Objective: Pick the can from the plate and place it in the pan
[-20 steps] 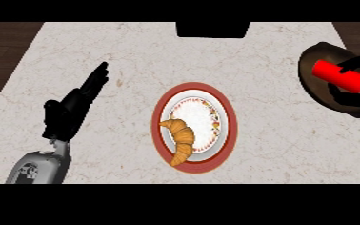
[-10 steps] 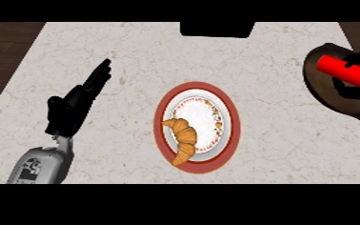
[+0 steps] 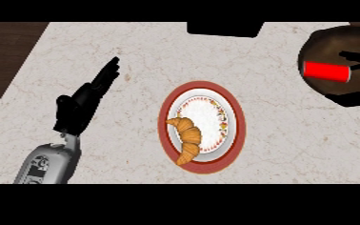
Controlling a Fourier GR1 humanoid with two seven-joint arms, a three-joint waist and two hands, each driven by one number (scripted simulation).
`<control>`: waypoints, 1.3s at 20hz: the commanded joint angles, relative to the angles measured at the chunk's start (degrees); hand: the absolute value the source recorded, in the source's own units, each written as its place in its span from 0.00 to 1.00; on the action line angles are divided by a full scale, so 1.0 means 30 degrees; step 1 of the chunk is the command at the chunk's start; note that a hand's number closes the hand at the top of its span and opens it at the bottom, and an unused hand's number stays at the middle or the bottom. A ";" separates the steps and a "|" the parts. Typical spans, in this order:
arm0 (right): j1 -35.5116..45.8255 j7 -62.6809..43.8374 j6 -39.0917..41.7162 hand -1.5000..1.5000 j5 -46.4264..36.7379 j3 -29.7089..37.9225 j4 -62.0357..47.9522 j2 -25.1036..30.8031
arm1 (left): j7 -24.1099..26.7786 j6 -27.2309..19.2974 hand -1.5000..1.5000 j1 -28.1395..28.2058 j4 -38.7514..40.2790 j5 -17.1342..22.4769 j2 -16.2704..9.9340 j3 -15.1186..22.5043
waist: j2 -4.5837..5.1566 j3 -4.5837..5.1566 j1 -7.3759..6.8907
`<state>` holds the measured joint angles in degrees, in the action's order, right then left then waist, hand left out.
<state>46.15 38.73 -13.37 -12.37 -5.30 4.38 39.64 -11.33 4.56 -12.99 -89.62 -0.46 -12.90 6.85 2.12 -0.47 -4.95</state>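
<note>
The red can [image 3: 325, 71] lies on its side inside the dark brown pan [image 3: 320, 40] at the right edge of the counter. Nothing covers the can. Only dark parts of my open right hand [image 3: 350, 55] show above and below the can at the view's right edge, fingers straight. The red-rimmed plate [image 3: 235, 124] sits in the middle of the counter and holds a croissant [image 3: 186, 136] on its left side. My left hand [image 3: 81, 105] rests open on the left, fingers pointing up and away, well clear of the plate.
A black block [image 3: 224, 27] stands at the counter's back edge. The dark wooden floor [image 3: 17, 47] shows past the counter's left edge. Pale marble counter [image 3: 134, 43] lies between my left hand and the plate.
The can went from tilted, with my right hand around it, to lying level in the pan, uncovered. My right hand has opened, still over the pan. The left hand barely moved.
</note>
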 commanded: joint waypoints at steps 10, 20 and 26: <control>0.0465 0.2026 0.6405 0.00 0.4996 0.5001 -0.0262 0.0522 | -0.0372 -0.0054 0.50 -0.0024 -0.0489 0.0062 0.0060 -0.0130 | 0.0008 -0.0092 0.0030; -0.2387 0.4849 1.3368 0.00 0.5461 0.5452 -0.0058 0.2632 | 0.0149 0.0178 0.50 0.0802 -0.0444 0.0120 -0.0194 -0.0377 | -0.0067 -0.0099 0.0594; -0.3878 0.6232 1.4279 0.00 0.5790 0.5804 0.0934 0.3140 | 0.0604 -0.0162 0.50 0.0913 0.0000 -0.0042 -0.0042 -0.0653 | -0.0154 -0.0070 0.0891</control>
<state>37.26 50.09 20.76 4.45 11.54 6.32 47.66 -10.79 4.15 -10.63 -90.48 -0.72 -12.85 5.76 1.86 -0.77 -2.79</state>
